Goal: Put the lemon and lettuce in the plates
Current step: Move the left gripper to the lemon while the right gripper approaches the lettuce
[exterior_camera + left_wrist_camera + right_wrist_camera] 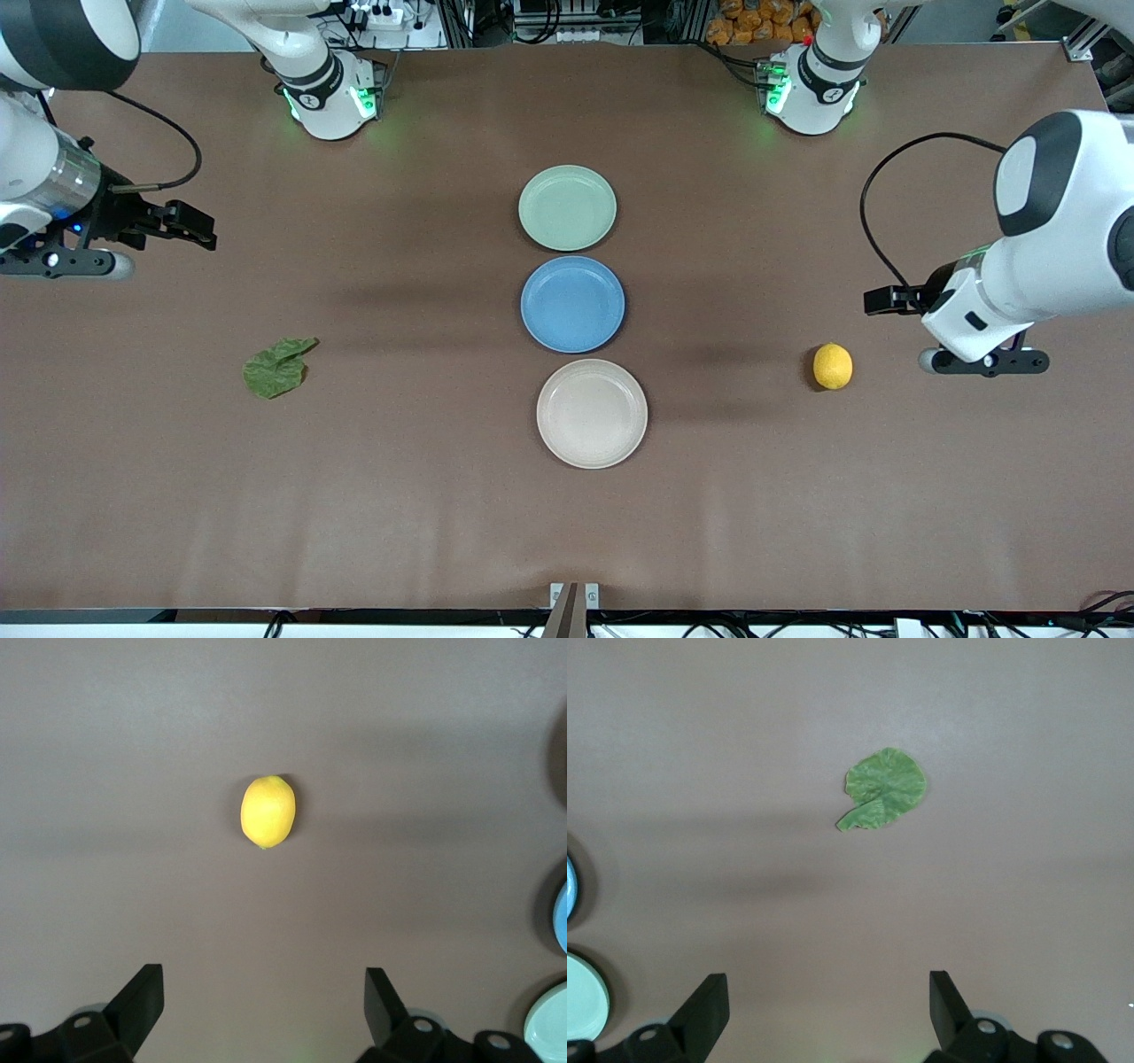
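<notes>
Three plates line the frame's center on the brown tabletop (425,532): mint plate (567,207), blue plate (572,304), cream plate (592,413), all bare. The lettuce (277,368) lies lower left, the lemon (833,366) lower right. Left hand (264,1001) and right hand (829,1005) hover, fingers apart, holding nothing.

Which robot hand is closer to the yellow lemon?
The left gripper, open in the air close beside the lemon. The right gripper, also open, is at the table's other end, near the lettuce.

Blue plate (572,304) on brown table (399,496)
</notes>
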Controlling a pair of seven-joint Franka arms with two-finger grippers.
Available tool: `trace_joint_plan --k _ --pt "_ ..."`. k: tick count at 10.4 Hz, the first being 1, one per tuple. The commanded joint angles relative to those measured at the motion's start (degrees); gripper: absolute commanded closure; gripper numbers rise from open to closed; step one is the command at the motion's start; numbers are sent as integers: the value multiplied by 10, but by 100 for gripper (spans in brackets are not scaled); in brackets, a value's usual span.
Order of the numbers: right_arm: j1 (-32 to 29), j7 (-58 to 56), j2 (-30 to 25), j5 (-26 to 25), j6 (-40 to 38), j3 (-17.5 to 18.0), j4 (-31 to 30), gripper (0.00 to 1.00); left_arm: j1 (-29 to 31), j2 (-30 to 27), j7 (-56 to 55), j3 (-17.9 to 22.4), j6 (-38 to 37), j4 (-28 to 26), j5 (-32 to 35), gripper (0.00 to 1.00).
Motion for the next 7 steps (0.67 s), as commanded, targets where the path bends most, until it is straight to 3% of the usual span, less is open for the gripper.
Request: trace_joint_plan --k 1,4,7 --pt "-14 -7 -10 -1 27 0 -39 0 1 28 -6 -2 26 -1 14 0" --pt "-37 -28 -6 -2 109 0 -106 0 3 44 -6 -2 69 -22 14 0" --pt "-38 -30 43 -9 145 -2 -115 0 0 53 -6 -2 133 -59 29 0"
